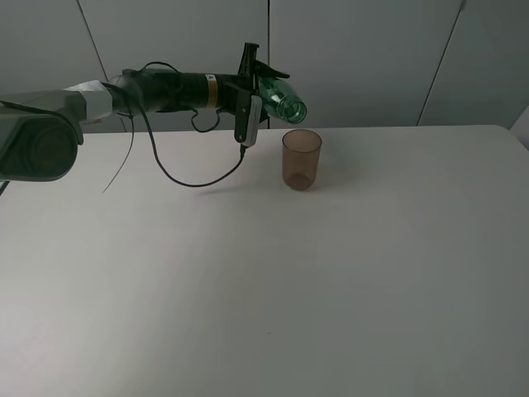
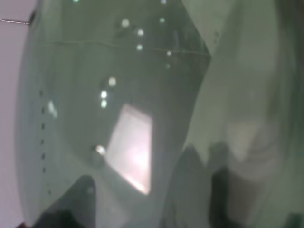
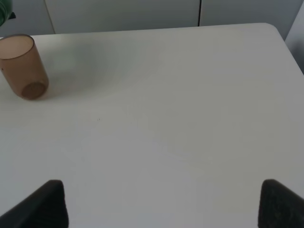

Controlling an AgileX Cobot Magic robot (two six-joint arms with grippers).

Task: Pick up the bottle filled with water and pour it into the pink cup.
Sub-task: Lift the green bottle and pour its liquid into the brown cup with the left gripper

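Note:
My left gripper (image 1: 254, 83) is shut on the green transparent bottle (image 1: 281, 98) and holds it tipped nearly flat in the air. Its open neck points right and slightly down, just above and left of the rim of the pink cup (image 1: 301, 159). The cup stands upright on the white table (image 1: 331, 289). In the left wrist view the bottle's green wall (image 2: 118, 118) fills the picture, with droplets on it. The right wrist view shows the cup (image 3: 21, 64), a sliver of the bottle (image 3: 4, 9), and my right gripper (image 3: 161, 190) open and empty, far from the cup.
A black cable (image 1: 182, 178) hangs from the left arm and loops down onto the table left of the cup. Grey wall panels (image 1: 372, 58) stand behind the table's far edge. The table's right corner (image 3: 273, 28) shows in the right wrist view.

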